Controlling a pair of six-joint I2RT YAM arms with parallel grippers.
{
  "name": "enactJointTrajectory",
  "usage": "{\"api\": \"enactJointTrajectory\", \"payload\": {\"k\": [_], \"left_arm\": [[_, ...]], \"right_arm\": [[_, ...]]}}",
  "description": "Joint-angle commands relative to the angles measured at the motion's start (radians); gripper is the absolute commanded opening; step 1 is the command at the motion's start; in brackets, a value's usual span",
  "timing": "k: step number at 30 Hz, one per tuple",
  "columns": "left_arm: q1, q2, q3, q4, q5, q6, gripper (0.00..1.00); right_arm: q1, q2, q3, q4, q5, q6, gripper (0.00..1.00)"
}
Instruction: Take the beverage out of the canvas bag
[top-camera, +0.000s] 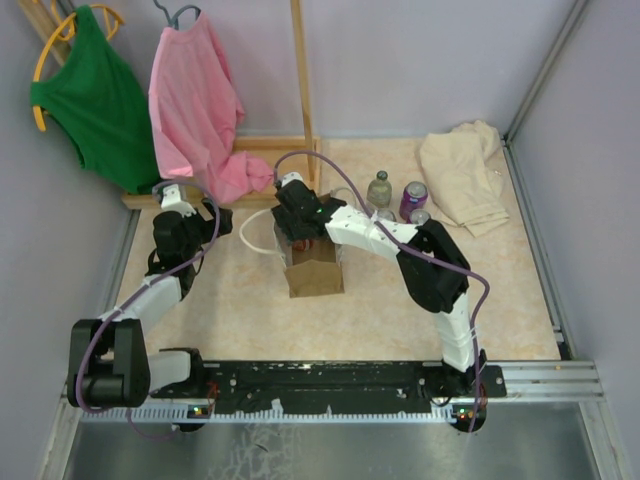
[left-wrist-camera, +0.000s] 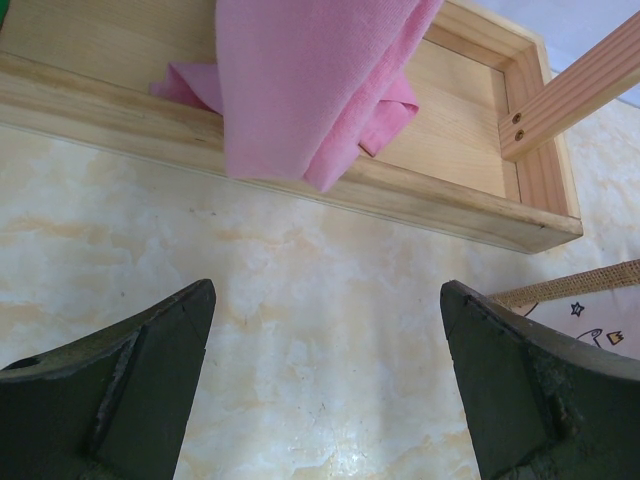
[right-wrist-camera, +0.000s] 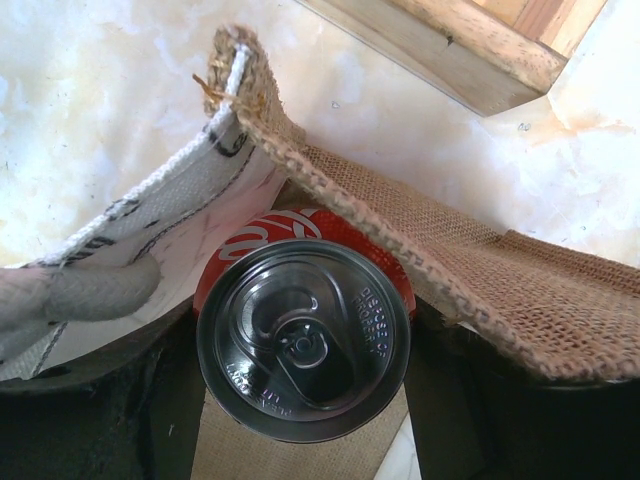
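The canvas bag (top-camera: 314, 272) is a small tan burlap tote standing mid-table, with a white loop handle (top-camera: 255, 232) lying to its left. My right gripper (top-camera: 297, 235) is at the bag's mouth. In the right wrist view it (right-wrist-camera: 305, 385) is shut on a red beverage can (right-wrist-camera: 303, 340) seen from the top. The burlap rim (right-wrist-camera: 500, 290) lies across the can's far side. My left gripper (top-camera: 192, 207) is left of the bag, open and empty (left-wrist-camera: 328, 380) over bare tabletop. The bag's edge (left-wrist-camera: 590, 287) shows at its right.
A clear bottle (top-camera: 379, 190), a purple can (top-camera: 413, 198) and another can (top-camera: 420, 217) stand right of the bag. A beige cloth (top-camera: 465, 175) lies at the back right. A wooden rack base (top-camera: 290, 145) holds a pink garment (left-wrist-camera: 310, 80) and a green one (top-camera: 90, 95).
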Motion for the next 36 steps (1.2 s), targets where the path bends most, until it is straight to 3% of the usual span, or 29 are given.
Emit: {"api": "enactJointTrajectory", "payload": {"k": [1, 23, 30, 36], "left_arm": [[-0.004, -0.003, 0.018, 0.009, -0.002, 0.003, 1.00], [-0.005, -0.013, 0.026, 0.008, -0.007, 0.007, 1.00], [-0.006, -0.012, 0.024, 0.008, -0.003, 0.001, 1.00], [-0.006, -0.016, 0.019, 0.012, 0.002, -0.004, 1.00]], "right_arm": [[-0.008, -0.023, 0.045, 0.025, 0.038, -0.021, 0.00], [-0.006, -0.226, 0.355, -0.113, -0.002, -0.125, 0.00], [-0.007, -0.356, 0.400, -0.137, 0.107, -0.186, 0.00], [-0.006, -0.509, 0.367, -0.142, 0.321, -0.264, 0.00]]}}
